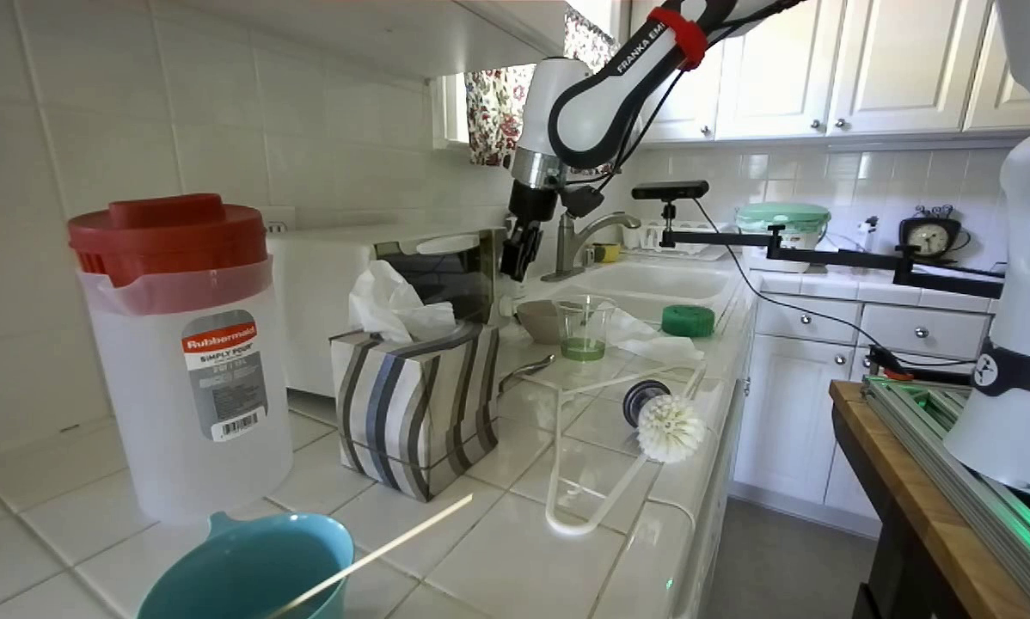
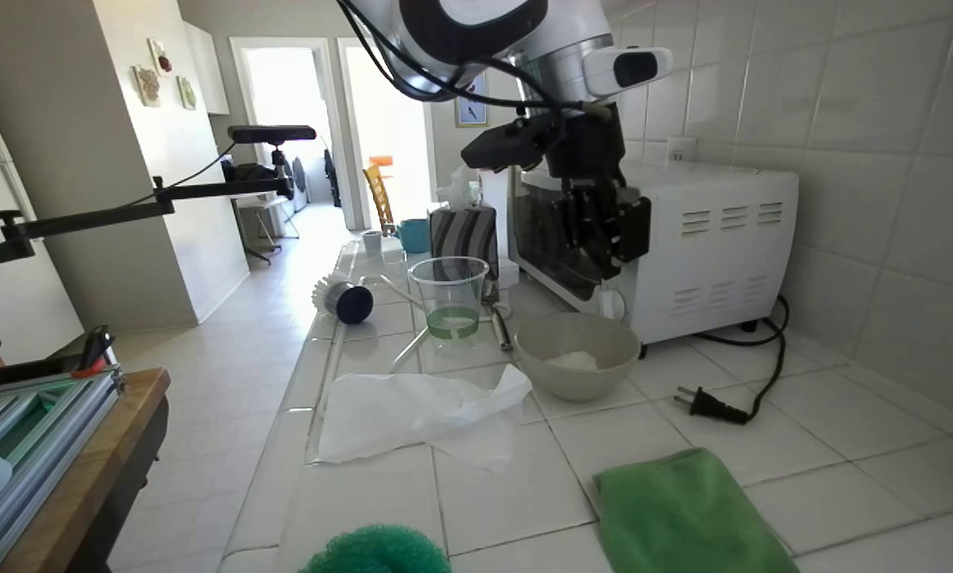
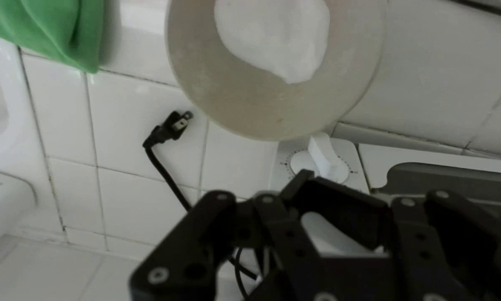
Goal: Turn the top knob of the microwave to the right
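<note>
Between the jaws of the gripper a pale shape shows in the wrist view, probably the top knob, though the gripper's own black parts hide most of it; whether the jaws clamp it or merely straddle it I cannot tell. The gripper points steeply down at the front of the microwave, which stands on the counter beside the tiled wall, so a plain roll of the wrist would likely drag the knob sideways. Better to seat the jaws evenly across it, then carry them in an arc about its centre, clockwise as one faces the door, pressing lightly. The lower knob lies just past the jaws and must not be brushed on the way round. Farther out, the bowl stands near the microwave's front corner, so stay high. The power plug lies loose on the counter; the microwave itself may shift if pushed.
</note>
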Robot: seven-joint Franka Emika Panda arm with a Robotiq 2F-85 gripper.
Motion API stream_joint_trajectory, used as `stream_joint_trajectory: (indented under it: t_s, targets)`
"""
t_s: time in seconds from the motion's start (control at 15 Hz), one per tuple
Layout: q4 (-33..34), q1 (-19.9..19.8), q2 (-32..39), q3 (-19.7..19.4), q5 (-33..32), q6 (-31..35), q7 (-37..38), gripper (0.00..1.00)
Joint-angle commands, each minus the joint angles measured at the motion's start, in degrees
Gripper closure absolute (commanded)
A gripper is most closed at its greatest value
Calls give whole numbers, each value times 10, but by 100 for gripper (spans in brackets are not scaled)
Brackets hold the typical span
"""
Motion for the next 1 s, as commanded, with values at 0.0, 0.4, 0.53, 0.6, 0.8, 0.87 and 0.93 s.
stream_joint_trajectory:
  t_s: [0.0,0.4,0.53,0.6,0.8,0.87,0.93]
  targets:
    - [-15,-12,-23,13,30,16,-30,99]
    - [-18,-8,-34,13,27,12,-31,45]
    - [-19,-8,-39,14,27,11,-32,30]
    - [-19,-8,-42,15,29,12,-32,23]
    - [-16,-17,-50,31,62,-16,-56,0]
    - [-12,-25,-56,47,97,-59,-84,0]
    - [-15,-27,-63,55,122,-86,-105,0]
